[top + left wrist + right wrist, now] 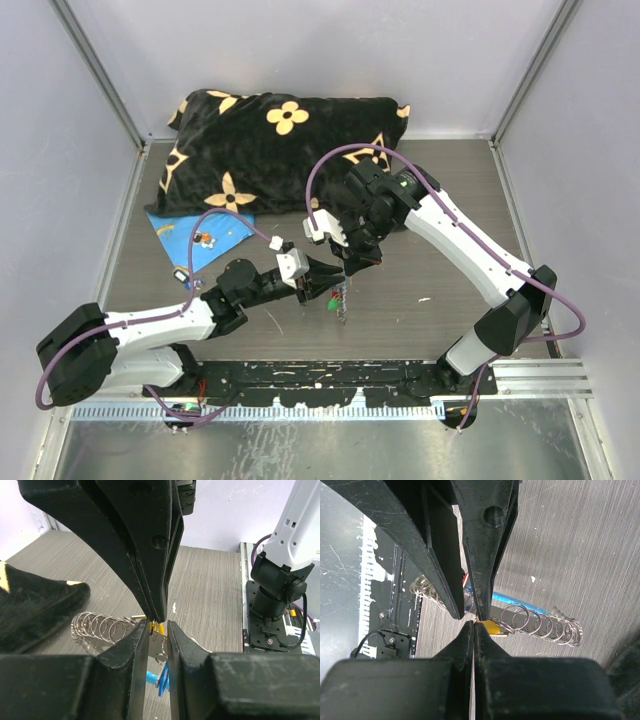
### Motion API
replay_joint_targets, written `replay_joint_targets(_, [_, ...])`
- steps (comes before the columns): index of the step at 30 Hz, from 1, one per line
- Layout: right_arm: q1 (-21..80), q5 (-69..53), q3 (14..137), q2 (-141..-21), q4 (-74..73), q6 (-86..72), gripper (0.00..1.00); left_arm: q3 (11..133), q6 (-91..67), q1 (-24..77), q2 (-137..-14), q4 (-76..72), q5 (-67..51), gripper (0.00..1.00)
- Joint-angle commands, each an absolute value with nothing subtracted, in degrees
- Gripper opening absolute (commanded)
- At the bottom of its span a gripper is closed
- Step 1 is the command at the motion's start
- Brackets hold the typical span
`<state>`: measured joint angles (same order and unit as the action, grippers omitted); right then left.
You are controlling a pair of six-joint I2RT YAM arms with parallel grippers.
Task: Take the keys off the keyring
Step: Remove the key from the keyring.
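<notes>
At the near edge, both arms rise from a black base plate (330, 378) and bend inward, so that their 2 hands meet over the grey wood-grain surface (400, 322) near its middle.

The left hand (158, 630) reaches in from the left. Its fingers stand a narrow gap apart, and a small yellow piece (155, 626) sits in that gap at the fingertips. Whether the fingers press on it cannot be told.

The right hand (474, 624) comes down from the far right with its fingers pressed together, no gap between them. Its tips meet the left hand's tips at the same yellow piece. Whether something thin is pinched there cannot be told.

The keyring (100, 626) is at this meeting point. From the left wrist it shows as a row of linked silver rings running leftward from the fingertips, well above the surface. From the right wrist its light-blue section (517, 601) lies just behind the rings.

The keys (333, 298) hang as a small cluster with red and green bits just below the 2 hands. They are too small to tell apart.

Farther back and to the left, a blue sheet (215, 248) lies flat on the surface, with 1 small item on it and another at its near corner, both too small to make out.

A black pillow (300, 165) with tan flower shapes lies across the far side, overlapping the sheet's far edge.
</notes>
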<state>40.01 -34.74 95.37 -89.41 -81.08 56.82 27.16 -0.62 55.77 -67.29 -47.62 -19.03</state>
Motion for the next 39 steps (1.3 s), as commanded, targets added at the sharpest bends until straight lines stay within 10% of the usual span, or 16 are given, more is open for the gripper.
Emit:
replay_joint_targets(1, [40.32,-36.91,97.91,-88.87,-81.01,56.44,0.01,29.66,-0.52,55.75,-67.62,-52.45,-20.52,0.21])
replay_joint_targets(39, [40.30,-37.97,97.91,-88.24,-80.99,56.78,0.01,32.16,-0.40,55.75,-67.40,-44.32,-22.98,0.00])
